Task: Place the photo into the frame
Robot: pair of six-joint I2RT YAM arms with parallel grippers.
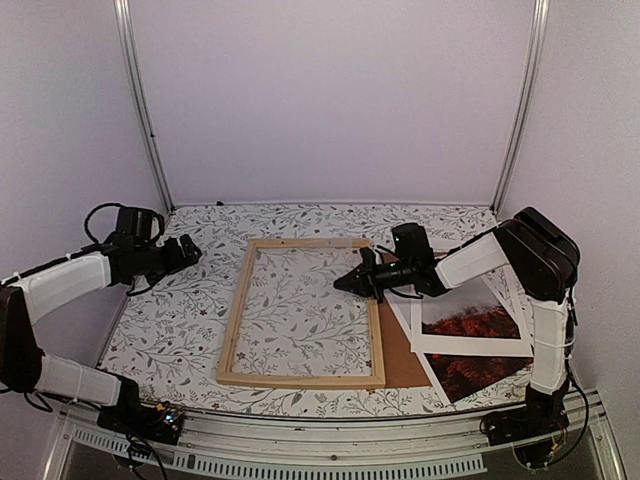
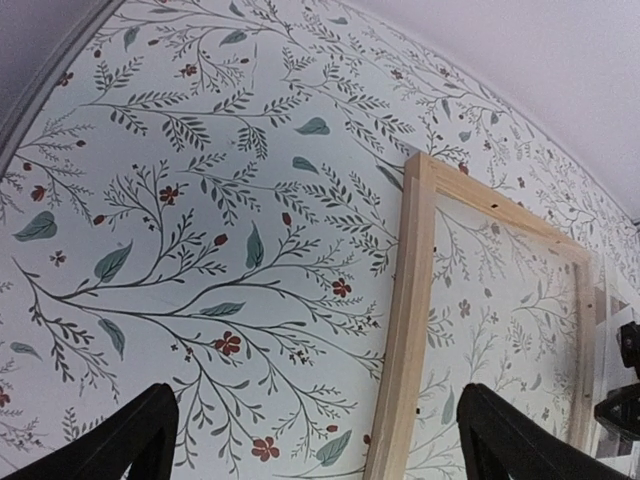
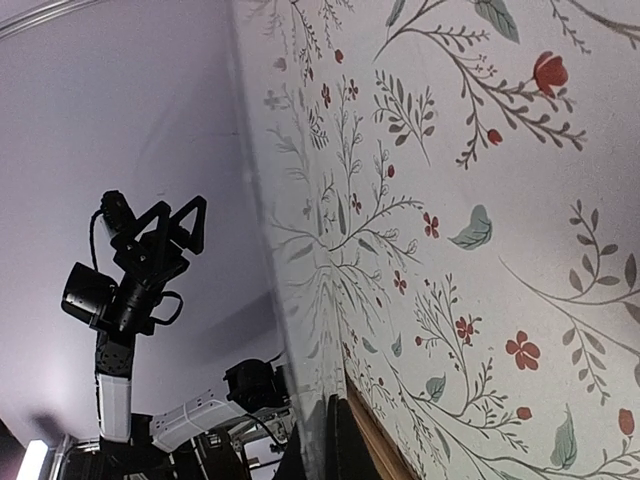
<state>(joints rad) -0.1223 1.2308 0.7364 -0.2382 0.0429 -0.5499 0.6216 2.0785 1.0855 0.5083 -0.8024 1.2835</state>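
My left gripper (image 1: 188, 252) hangs at about 10 o'clock from the frame (image 1: 300, 312), well apart from it, with its jaws spread wide and nothing between them. In the left wrist view its fingers (image 2: 125, 440) stand far apart above the floral tablecloth (image 2: 200, 200), and the frame's near rail (image 2: 410, 320) is off at 3 o'clock.

My right gripper (image 1: 347, 282) is closed tight on the edge of a thin clear sheet. Its tip is over the frame's opening, just inside the right rail at roughly 2 o'clock, and I cannot tell if it touches the wood. The right wrist view shows only a sliver of that rail (image 3: 375, 440) beside my shut fingers (image 3: 335, 445).

The frame lies flat in the middle of the table, with tablecloth showing through it. The photo (image 1: 478, 372) lies outside it at 4 o'clock. A white mat (image 1: 470, 346) partly covers the photo, and a brown backing board (image 1: 400, 355) is between the photo and the frame.
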